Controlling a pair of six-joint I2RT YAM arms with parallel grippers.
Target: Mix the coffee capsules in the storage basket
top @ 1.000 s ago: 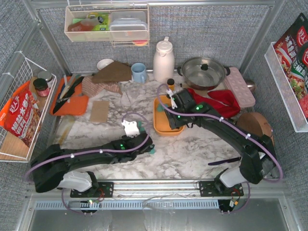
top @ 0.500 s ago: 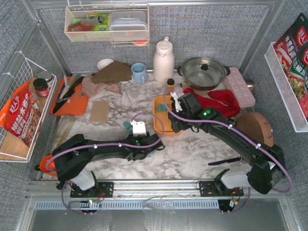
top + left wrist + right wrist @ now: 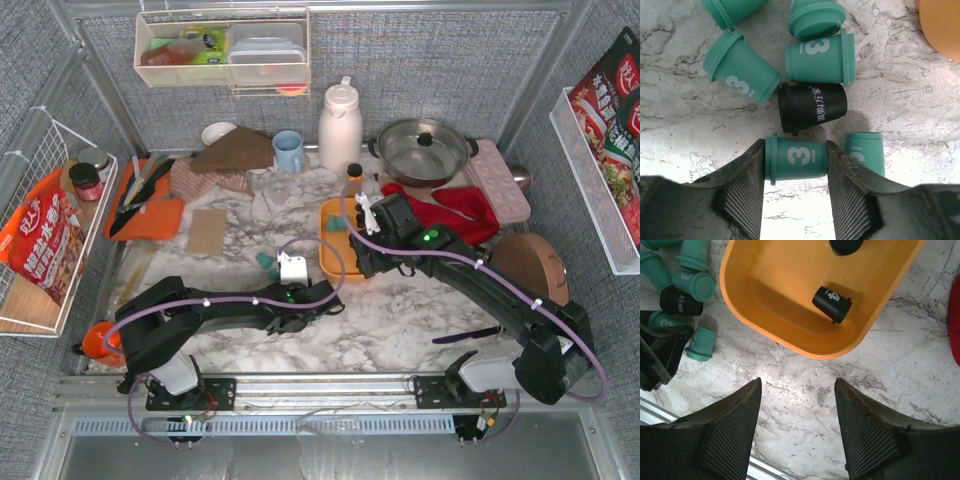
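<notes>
The coffee capsules [image 3: 820,56] are small tapered cups with a flanged rim. Most are teal with a white "3" printed on the side, and they lie tipped over in a loose cluster on the marble table [image 3: 900,75], just beside the storage basket [image 3: 780,290] and outside it. One black capsule [image 3: 812,106] with white lettering lies on its side in the middle of the cluster, touching the teal pod above it. Right below it a teal capsule [image 3: 796,159] lies crosswise between the ribbed fingers [image 3: 742,192] of the left gripper [image 3: 795,146], whose jaws press against its rim on one side and its closed end on the other. Another teal pod sits just past the outer finger. The basket is a shallow orange tray with rounded corners and smooth walls. Two more black pods are inside it, one on its side on the floor [image 3: 832,303] and one cut off by the wrist view's top edge. The right gripper [image 3: 797,385] hangs over bare marble just beside the basket's rim, its jaws wide apart and empty.
</notes>
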